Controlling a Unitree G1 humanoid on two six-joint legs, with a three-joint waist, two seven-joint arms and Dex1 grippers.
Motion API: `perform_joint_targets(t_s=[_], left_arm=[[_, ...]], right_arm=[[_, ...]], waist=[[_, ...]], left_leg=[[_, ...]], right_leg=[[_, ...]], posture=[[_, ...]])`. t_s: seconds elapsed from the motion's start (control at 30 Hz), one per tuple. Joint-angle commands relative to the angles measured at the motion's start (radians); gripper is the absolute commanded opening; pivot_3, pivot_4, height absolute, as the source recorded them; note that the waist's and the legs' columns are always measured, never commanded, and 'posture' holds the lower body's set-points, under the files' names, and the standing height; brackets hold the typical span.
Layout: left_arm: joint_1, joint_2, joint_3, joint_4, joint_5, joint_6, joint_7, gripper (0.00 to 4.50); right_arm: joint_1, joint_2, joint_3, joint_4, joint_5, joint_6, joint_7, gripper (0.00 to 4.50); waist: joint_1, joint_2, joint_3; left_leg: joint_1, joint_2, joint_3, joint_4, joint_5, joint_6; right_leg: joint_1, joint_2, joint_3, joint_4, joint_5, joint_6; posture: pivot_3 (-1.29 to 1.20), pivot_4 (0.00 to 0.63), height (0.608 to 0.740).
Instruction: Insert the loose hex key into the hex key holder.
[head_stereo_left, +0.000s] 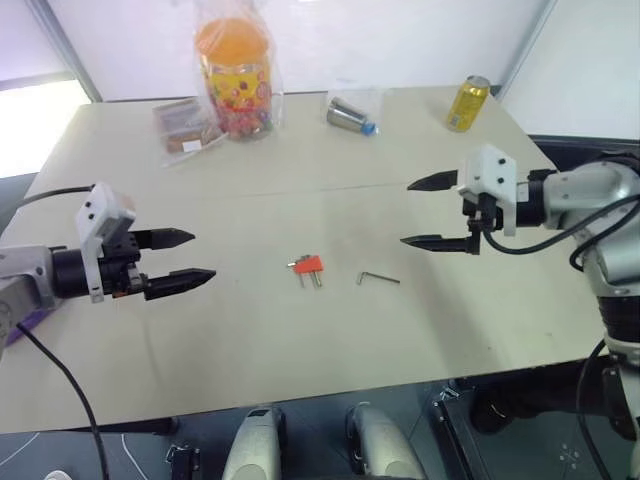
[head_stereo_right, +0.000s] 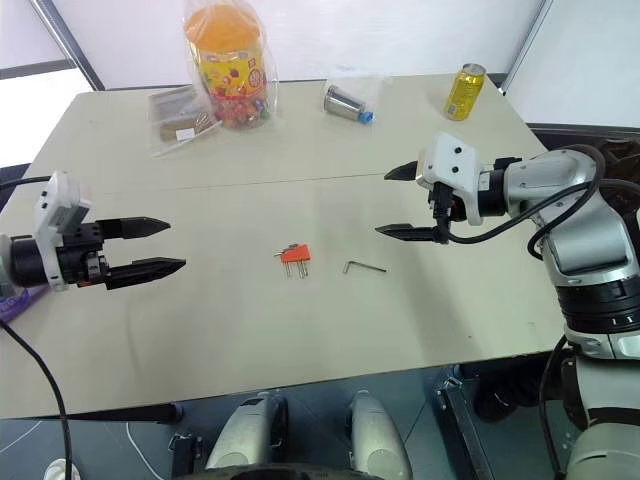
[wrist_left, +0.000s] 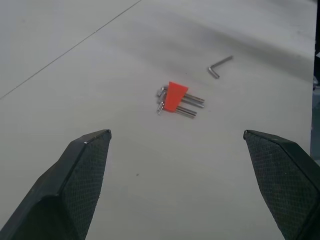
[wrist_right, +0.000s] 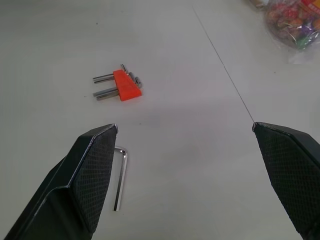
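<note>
Between both end effectors, loose hex key (head_stereo_left: 378, 278), untouched

On the table (head_stereo_left: 250, 350), the hex key holder (head_stereo_left: 307, 266) lies near the centre, with the loose hex key (head_stereo_left: 377, 277) just beside it at 3 o'clock, apart. At 12 o'clock, along the far edge, sit a bagged snack jar (head_stereo_left: 235, 75), a small bagged cylinder (head_stereo_left: 351, 115) and a drink can (head_stereo_left: 467, 103), left to right.

We see a candy jar (head_stereo_left: 234, 75), snack packet (head_stereo_left: 184, 126), bagged metal part (head_stereo_left: 351, 113) and yellow can (head_stereo_left: 467, 103) along the table's (head_stereo_left: 250, 370) far edge.
</note>
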Motion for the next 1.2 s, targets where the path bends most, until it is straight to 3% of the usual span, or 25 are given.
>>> perform_joint_targets(t_s=[0.03, 0.9, 1.2], left_arm=[[-0.032, -0.004, 0.007, -0.010, -0.011, -0.015, -0.002, 4.43], [-0.053, -0.026, -0.017, -0.030, -0.008, 0.013, 0.043, 4.43], [0.003, -0.045, -0.024, -0.101, -0.015, 0.024, 0.070, 4.43]], right_arm=[[-0.015, -0.011, -0.022, -0.033, 0.016, 0.000, 0.006, 4.50], [-0.026, 0.022, 0.015, -0.011, -0.008, -0.013, 0.017, 4.50], [0.002, 0.230, 0.113, 0.083, -0.061, -0.081, -0.077, 4.50]], waist=[[0.000, 0.000, 0.000], [0.000, 0.000, 0.000], [-0.002, 0.000, 0.000]], left_leg=[[0.000, 0.000, 0.000, 0.000, 0.000, 0.000], [0.000, 0.000, 0.000, 0.000, 0.000, 0.000], [0.000, 0.000, 0.000, 0.000, 0.000, 0.000]], right_leg=[[0.000, 0.000, 0.000, 0.000, 0.000, 0.000], [0.000, 0.000, 0.000, 0.000, 0.000, 0.001], [0.000, 0.001, 0.000, 0.002, 0.002, 0.003]], posture=[[0.00, 0.150, 0.740], [0.00, 0.150, 0.740], [0.00, 0.150, 0.740]])
